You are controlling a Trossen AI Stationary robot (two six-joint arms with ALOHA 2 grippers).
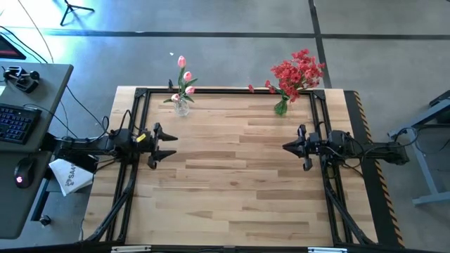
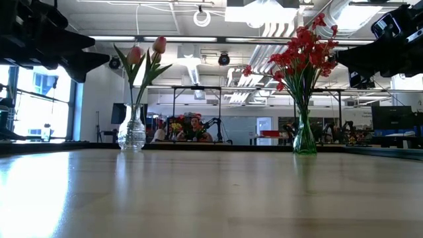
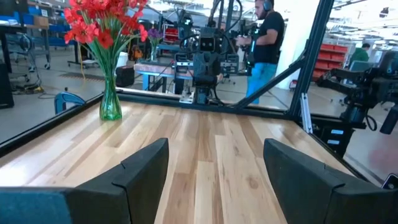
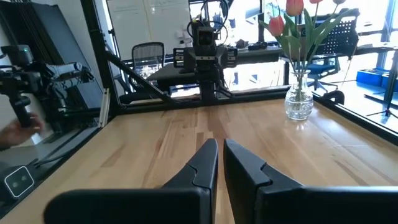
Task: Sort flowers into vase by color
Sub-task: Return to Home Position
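- Judging by how things sit, the sorting looks done. The pink flowers [image 1: 183, 70] are all in the transparent vase [image 1: 182, 107] and the red flowers [image 1: 299, 72] are bunched in the green vase [image 1: 281, 108] — one colour per vase, and no loose stems on the tabletop [image 1: 232, 190].
- Both vases stand upright at the far edge of the tabletop, well apart from each other. The clear one is on the left arm's side and the green one on the right arm's side. They're probably parked back there so the arms can swing through the middle without knocking anything.
- The left tool [image 1: 174, 145] hangs above the left side of the tabletop, pointing in toward the centre. Its fingers are spread wide with nothing between them.
- The right tool [image 1: 287, 147] mirrors it on the right side, pointing at the left one. Its fingers are pressed nearly together — just a sliver of gap in its wrist view — and hold nothing.
- Both arms reach out roughly level, facing each other across the middle, well apart from the vases. It reads like a rest pose, so the job seems basically finished, with nothing left to grab.
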